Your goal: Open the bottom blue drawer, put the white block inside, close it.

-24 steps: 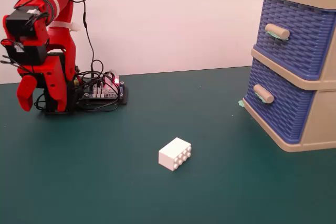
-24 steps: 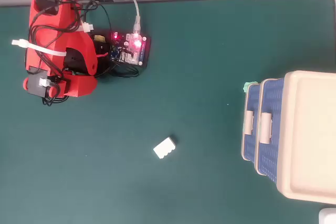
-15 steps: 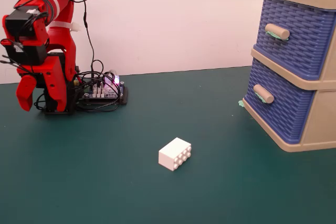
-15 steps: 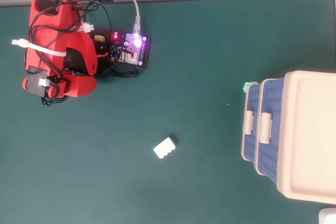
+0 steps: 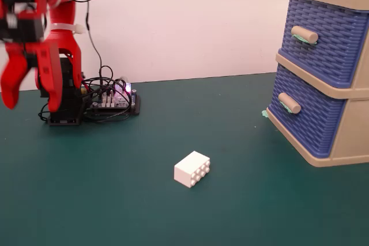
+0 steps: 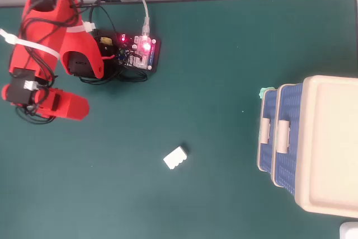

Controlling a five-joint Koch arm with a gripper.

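The white block (image 5: 192, 169) (image 6: 175, 158) lies on the green table mid-field, studs facing the fixed camera. The bottom blue drawer (image 5: 305, 116) (image 6: 268, 149) is shut in the beige frame at the right, its beige handle (image 5: 289, 103) sticking out. My red gripper (image 5: 10, 99) (image 6: 72, 107) hangs raised at the far left, well away from both. It is motion-blurred and holds nothing. One curved finger shows clearly; the jaws stand part open.
The upper blue drawer (image 5: 323, 33) is shut too. A lit circuit board (image 5: 112, 99) (image 6: 140, 51) with loose wires sits beside the arm's base. A small green scrap (image 5: 265, 113) lies at the frame's foot. A white wall runs behind the table.
The arm has lifted and swung out from its folded pose, carrying the gripper up and left in the fixed view. Block and drawers have not moved.
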